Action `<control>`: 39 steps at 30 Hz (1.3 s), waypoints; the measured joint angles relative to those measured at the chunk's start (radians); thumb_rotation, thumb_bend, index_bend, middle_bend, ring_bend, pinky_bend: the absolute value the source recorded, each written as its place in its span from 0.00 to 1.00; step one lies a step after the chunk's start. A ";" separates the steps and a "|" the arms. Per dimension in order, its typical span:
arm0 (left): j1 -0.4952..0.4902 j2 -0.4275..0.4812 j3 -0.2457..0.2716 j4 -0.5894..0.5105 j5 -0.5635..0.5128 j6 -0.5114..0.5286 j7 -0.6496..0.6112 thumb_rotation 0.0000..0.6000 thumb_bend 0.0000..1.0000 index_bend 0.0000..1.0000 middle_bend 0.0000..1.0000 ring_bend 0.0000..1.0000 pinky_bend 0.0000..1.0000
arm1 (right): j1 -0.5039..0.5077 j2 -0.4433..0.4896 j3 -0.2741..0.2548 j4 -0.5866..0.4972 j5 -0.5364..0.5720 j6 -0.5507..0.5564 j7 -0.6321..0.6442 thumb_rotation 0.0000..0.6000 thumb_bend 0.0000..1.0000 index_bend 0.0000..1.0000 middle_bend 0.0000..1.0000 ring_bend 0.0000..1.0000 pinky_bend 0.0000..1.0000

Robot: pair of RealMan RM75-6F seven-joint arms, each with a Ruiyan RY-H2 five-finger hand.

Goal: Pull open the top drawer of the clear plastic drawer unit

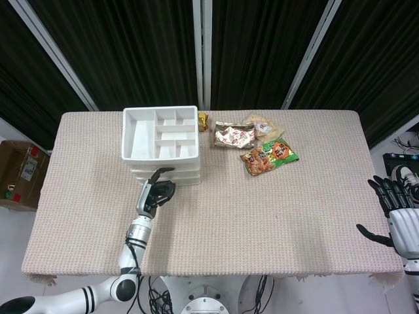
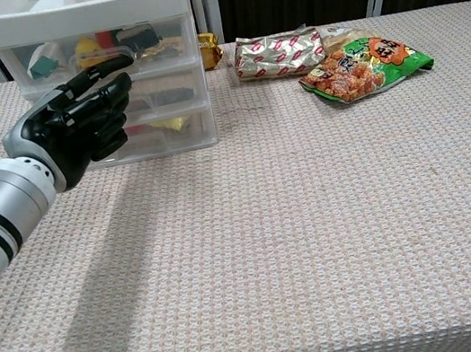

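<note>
The drawer unit (image 2: pixel 105 80) stands at the desk's (image 2: pixel 319 234) far left, top drawer (image 2: pixel 104 49) closed. The left robot hand (image 2: pixel 83 112) reaches at its front, one finger extended toward the top drawer, the rest curled in, holding nothing. The right robot hand (image 1: pixel 393 209) hangs off the desk's right edge, fingers spread.

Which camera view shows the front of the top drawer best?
The chest view: the top drawer faces it, its clear front showing items inside, with the left hand just before it. The head view looks down at an angle on the drawer unit, so the divided white top tray shows, with the drawer fronts below it seen nearly edge-on.
</note>
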 measured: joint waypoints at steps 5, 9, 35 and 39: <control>0.004 0.005 0.010 -0.002 0.009 0.000 -0.008 1.00 0.45 0.44 0.81 0.90 1.00 | 0.000 0.000 -0.001 -0.002 0.000 -0.001 -0.003 1.00 0.08 0.00 0.06 0.00 0.00; 0.014 0.006 0.027 -0.006 0.023 0.014 -0.009 1.00 0.45 0.45 0.81 0.90 1.00 | 0.000 -0.002 -0.002 -0.003 -0.002 -0.002 -0.006 1.00 0.08 0.00 0.06 0.00 0.00; 0.120 0.063 0.204 -0.079 0.121 0.187 0.316 1.00 0.38 0.20 0.78 0.90 1.00 | 0.001 0.004 -0.007 -0.015 -0.015 0.002 -0.005 1.00 0.08 0.00 0.06 0.00 0.00; 0.135 0.107 0.230 -0.099 0.177 0.241 0.423 1.00 0.38 0.25 0.78 0.90 1.00 | 0.004 0.002 -0.007 -0.008 -0.019 0.002 -0.001 1.00 0.08 0.00 0.06 0.00 0.00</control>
